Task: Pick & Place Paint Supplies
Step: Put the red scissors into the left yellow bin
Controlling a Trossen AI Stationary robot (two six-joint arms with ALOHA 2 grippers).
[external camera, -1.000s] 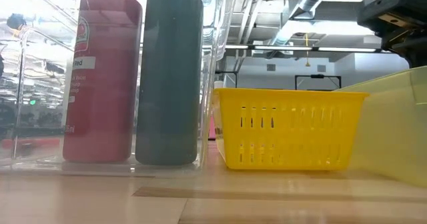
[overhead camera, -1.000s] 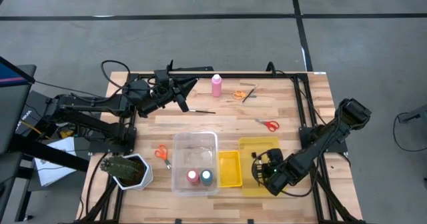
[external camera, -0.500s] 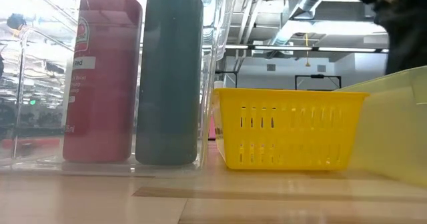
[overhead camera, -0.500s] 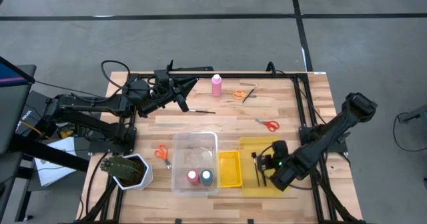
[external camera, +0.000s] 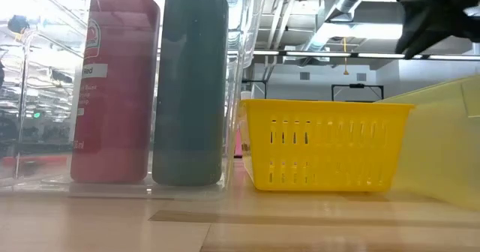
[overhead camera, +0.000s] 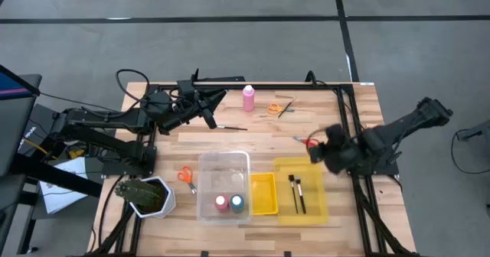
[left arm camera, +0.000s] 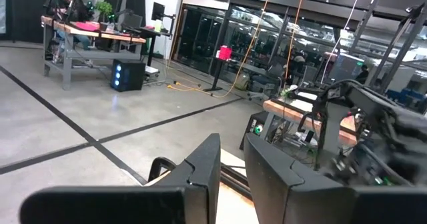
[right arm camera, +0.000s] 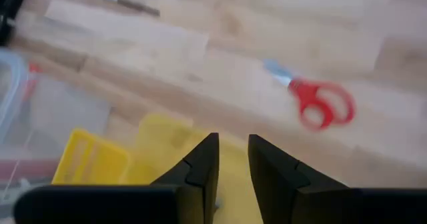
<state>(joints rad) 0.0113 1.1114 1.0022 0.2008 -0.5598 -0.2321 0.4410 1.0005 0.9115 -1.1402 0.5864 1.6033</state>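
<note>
Scissors with red handles lie just at 9 o'clock of the right gripper, long axis 10-to-4, the nearer arm. Its jaws stand slightly parted and empty; the left gripper, likewise, waits at 11 o'clock of the worktop.

Even, bright overhead light gives soft shadows on the table, while the right gripper smears with motion blur from above, the red scissors look soft in its wrist view, and backlit windows glare behind the near, unsharp bottles.
</note>
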